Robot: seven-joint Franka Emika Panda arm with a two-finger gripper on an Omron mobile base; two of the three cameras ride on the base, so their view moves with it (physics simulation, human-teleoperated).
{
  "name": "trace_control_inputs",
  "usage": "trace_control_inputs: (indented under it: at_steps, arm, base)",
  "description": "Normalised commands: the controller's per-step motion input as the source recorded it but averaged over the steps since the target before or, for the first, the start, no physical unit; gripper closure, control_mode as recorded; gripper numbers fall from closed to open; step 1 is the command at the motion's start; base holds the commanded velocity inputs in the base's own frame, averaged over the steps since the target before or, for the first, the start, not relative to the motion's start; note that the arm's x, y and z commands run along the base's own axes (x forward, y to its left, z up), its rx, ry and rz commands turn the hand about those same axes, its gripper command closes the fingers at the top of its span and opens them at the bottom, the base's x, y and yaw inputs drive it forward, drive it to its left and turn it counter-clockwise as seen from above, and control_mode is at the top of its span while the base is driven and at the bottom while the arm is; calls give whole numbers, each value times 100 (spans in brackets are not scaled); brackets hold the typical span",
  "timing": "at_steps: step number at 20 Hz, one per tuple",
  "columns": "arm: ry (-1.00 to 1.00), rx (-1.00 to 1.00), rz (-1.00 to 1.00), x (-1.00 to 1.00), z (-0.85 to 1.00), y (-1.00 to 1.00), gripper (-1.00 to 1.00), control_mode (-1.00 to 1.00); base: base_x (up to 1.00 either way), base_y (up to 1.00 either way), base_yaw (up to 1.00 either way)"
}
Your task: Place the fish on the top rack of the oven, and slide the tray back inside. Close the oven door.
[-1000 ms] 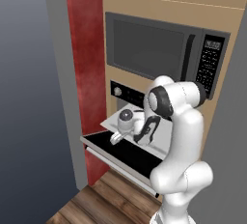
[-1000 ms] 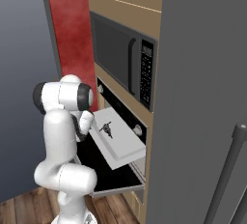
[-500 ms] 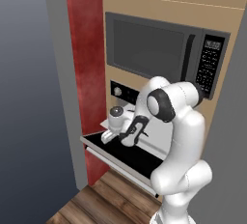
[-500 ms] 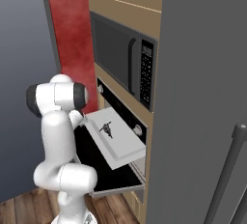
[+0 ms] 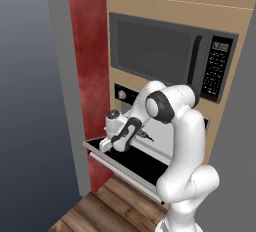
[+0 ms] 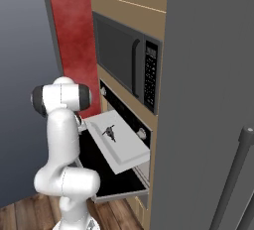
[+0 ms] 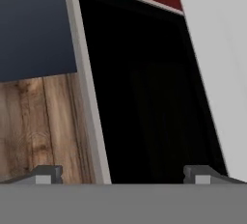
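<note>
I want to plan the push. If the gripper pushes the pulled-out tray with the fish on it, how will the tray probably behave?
The tray looks flat, thin and nearly as wide as the oven, so it will probably slide straight in as one stiff sheet. The fish lies loose on its smooth surface; a quick push may make it slip. A slow push seems safer.

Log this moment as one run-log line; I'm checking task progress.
fish: lying on tray | tray: pulled out over oven door | oven door: open, flat | gripper: jaws open, empty, above door's left edge
</note>
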Motion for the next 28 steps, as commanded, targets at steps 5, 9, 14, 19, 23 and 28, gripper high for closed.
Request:
trace_control_inputs:
  at_steps: [5,9,14,19,23,28]
  arm:
    - [0,0,0,21,-42,0,-100,-100]
    - [0,0,0,12,-77,0,-100,-100]
    - [0,0,1,23,-59,0,-100,-100]
    - [0,0,1,23,-36,-1,-100,-100]
    - [0,0,0,23,-33,-19,-100,-100]
    - [0,0,0,23,-41,-40,-100,-100]
  base:
    - [0,0,0]
    - [0,0,0]
    - [0,0,0]
    - [0,0,0]
    - [0,0,0]
    - [0,0,0]
